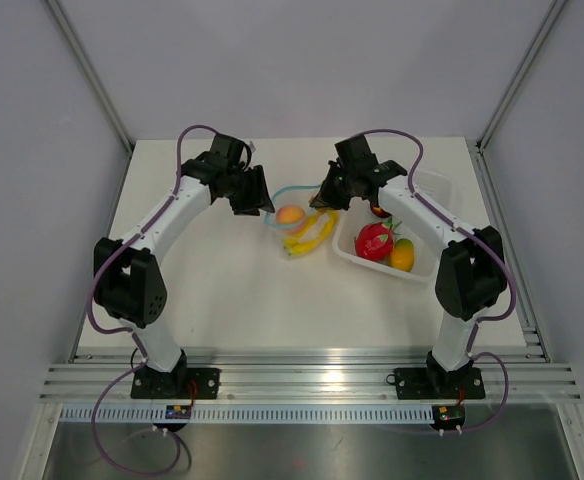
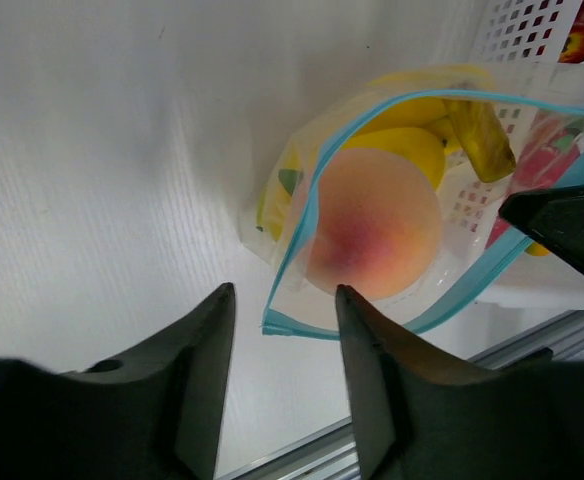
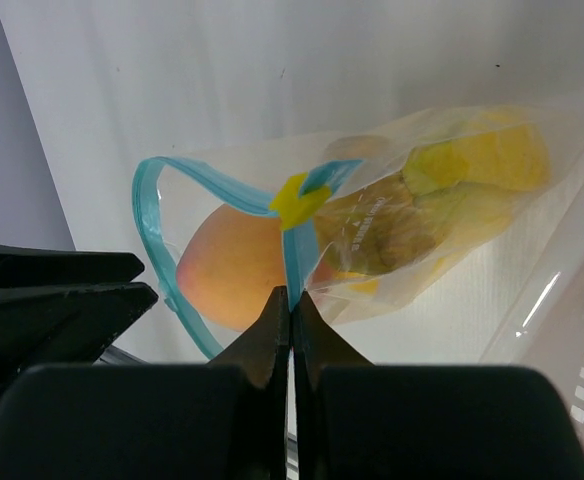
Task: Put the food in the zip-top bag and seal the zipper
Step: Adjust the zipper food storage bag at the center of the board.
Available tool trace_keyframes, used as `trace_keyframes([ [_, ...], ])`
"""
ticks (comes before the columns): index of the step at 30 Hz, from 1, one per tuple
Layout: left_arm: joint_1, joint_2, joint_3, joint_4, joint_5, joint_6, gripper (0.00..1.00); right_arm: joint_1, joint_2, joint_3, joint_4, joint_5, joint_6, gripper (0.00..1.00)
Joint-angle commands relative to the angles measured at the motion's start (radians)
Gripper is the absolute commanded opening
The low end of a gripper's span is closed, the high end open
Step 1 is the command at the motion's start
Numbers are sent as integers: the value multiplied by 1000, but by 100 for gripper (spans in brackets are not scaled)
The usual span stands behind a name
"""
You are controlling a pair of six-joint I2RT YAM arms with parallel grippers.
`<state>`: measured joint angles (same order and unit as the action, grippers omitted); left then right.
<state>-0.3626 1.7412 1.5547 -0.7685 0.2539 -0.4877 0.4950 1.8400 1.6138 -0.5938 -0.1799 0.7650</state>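
White table [image 1: 222, 290], clear crinkly blue-edged bag [image 3: 442, 200]

Peach [image 2: 372, 225] in bag [image 2: 292, 250], L claw [image 2: 280, 298] open.

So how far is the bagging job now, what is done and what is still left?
Done: the peach and the banana bunch lie inside the zip-top bag. In hand: the right gripper is shut on the zipper, and the left gripper stands open beside the mouth's corner. Left: the mouth gapes, so the zipper needs sealing; a yellow-orange fruit in the white tray may need bagging first.
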Motion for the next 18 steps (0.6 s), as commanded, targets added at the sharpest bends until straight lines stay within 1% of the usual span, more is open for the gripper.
trace_keyframes([
  [1,5,29,-4,83,77,-20,42,-9,1,-5,43,-27,-1,0],
  [5,5,46,-18,86,78,-20,31,-10,1,-9,45,-26,0,0],
  [10,7,53,-27,90,82,-11,29,-16,-1,-25,49,-27,7,0],
  [11,7,58,-22,87,87,-9,25,-16,-2,-28,51,-27,7,0],
  [12,7,61,-19,86,88,-9,19,-18,-2,-32,51,-27,5,0],
  [14,7,70,4,71,79,-5,2,-18,-4,-37,54,-26,7,0],
  [16,7,69,40,38,70,8,0,-19,-5,-35,52,-23,7,0],
  [18,7,52,125,-17,42,30,0,-26,-10,-22,32,-24,5,0],
])
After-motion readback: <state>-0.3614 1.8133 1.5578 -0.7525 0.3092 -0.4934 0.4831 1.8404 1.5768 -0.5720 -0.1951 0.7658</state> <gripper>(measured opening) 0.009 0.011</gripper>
